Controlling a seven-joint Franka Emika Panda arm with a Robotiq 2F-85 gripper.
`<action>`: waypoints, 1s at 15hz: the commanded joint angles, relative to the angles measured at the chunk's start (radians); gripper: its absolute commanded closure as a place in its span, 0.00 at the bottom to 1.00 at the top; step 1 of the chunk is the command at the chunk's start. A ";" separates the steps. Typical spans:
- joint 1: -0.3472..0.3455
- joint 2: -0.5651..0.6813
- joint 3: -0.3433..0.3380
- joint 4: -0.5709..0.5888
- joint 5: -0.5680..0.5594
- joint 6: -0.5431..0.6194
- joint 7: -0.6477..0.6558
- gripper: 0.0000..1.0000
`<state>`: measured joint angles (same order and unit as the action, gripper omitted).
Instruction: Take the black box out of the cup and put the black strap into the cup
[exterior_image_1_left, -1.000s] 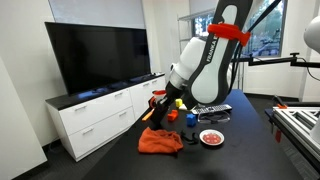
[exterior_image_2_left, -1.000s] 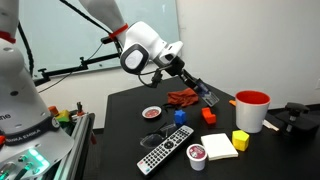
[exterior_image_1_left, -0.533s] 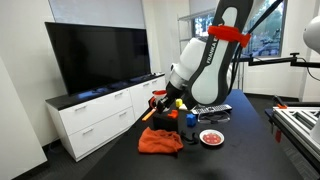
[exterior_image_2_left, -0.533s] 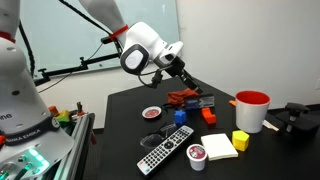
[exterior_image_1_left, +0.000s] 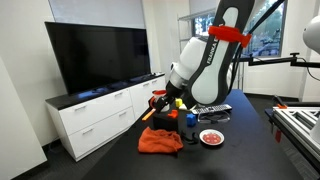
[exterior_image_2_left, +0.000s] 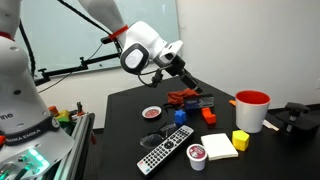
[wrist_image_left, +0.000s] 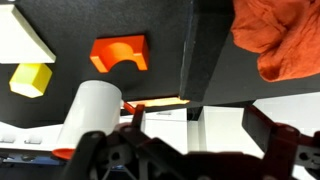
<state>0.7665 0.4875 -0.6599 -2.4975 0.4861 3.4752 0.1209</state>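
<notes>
The black box lies on the dark table beside the orange cloth. In the wrist view the black box is a dark slab ahead of my gripper, whose jaws stand wide apart with nothing between them. In an exterior view my gripper hovers just above and left of the box, apart from it. The cup, red at the rim with a whitish body, stands upright further right, and the wrist view shows the cup near the table edge. I can make out the black strap on the black table.
An orange arch block, a yellow block, a white pad, a blue block, a remote, a small tub and a red dish lie around. A white cabinet stands beyond the table.
The jaws have opened. The black box, held tilted in them a second ago, now lies on the table next to the orange cloth. The arm has barely moved.
</notes>
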 joint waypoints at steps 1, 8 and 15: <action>0.051 0.004 -0.047 0.013 0.046 0.010 0.007 0.00; 0.257 -0.117 -0.289 -0.008 0.025 -0.267 -0.051 0.00; 0.587 -0.207 -0.666 0.047 -0.119 -0.690 -0.011 0.00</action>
<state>1.2361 0.3463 -1.1860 -2.4720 0.4353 2.9202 0.1101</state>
